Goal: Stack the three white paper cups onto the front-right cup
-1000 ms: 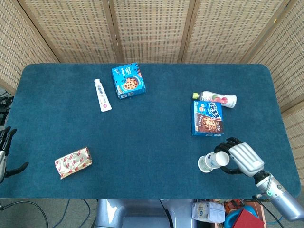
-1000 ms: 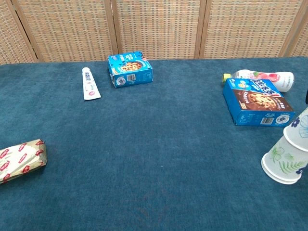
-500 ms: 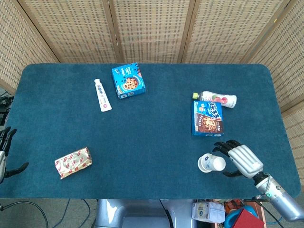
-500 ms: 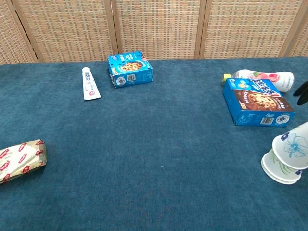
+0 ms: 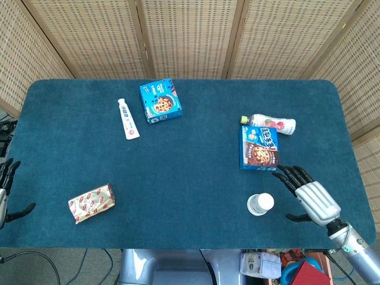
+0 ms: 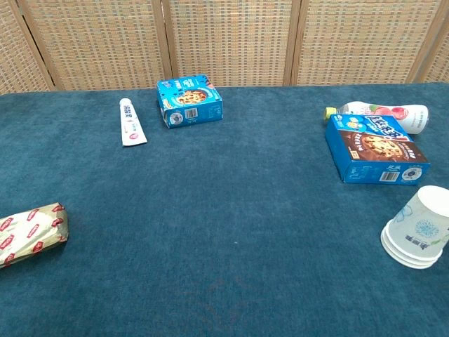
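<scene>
The stack of white paper cups [image 5: 260, 204] is sitting upside down near the table's [image 5: 196, 172] front edge, at about four o'clock from the table's centre and at six o'clock from the chocolate cookie box [image 5: 259, 147]. In the chest view the stack [image 6: 416, 236] is showing several nested rims at its base, three or four, though it is hard to count them at this angle, and a faint blue floral print on the top cup's wall.

Thin paper like this is likely to be very light and easy to crush or tip, so any further hold is best taken softly around the upper wall, away from the flared rims, with the push going straight down.

The right hand [image 5: 313, 200] is hovering at three o'clock from the stack, clear of it, fingers spread wide and holding nothing. The left hand [image 5: 6, 191] is waiting over the table's left edge, at nine o'clock, its fingers apart and empty
</scene>
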Robot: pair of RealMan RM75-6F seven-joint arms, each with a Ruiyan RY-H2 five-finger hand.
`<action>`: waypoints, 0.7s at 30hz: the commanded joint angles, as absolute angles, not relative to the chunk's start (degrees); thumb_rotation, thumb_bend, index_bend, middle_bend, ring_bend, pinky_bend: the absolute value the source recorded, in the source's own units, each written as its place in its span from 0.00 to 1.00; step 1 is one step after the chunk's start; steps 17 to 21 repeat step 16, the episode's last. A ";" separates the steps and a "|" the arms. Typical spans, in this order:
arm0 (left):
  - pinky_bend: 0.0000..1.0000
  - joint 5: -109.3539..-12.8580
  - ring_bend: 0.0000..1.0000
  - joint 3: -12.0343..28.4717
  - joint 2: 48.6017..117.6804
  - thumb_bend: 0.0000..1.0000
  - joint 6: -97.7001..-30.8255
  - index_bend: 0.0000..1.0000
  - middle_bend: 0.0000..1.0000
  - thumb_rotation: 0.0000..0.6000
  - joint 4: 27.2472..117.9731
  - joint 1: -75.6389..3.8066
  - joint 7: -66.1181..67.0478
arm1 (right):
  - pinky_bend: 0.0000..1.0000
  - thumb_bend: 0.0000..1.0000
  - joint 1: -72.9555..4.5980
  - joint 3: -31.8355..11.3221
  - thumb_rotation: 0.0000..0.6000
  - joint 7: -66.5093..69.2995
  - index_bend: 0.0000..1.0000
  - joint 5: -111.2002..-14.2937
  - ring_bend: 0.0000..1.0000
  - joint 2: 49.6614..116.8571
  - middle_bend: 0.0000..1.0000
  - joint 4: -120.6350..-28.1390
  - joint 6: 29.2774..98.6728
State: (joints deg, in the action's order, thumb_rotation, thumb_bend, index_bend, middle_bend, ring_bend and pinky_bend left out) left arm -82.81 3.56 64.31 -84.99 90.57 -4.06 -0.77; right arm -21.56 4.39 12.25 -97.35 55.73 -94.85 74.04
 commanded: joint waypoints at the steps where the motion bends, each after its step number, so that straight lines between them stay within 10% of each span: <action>1: 0.00 -83.11 0.00 3.43 64.24 0.18 -85.10 0.00 0.00 1.00 90.54 -4.02 -0.99 | 0.00 0.00 -17.58 2.77 1.00 9.10 0.08 -95.94 0.00 58.79 0.00 -91.79 80.22; 21: 0.00 -84.25 0.00 3.14 64.72 0.18 -86.29 0.00 0.00 1.00 90.00 -3.69 -0.74 | 0.00 0.00 -11.15 -1.00 1.00 0.29 0.04 -94.21 0.00 70.07 0.00 -85.37 91.47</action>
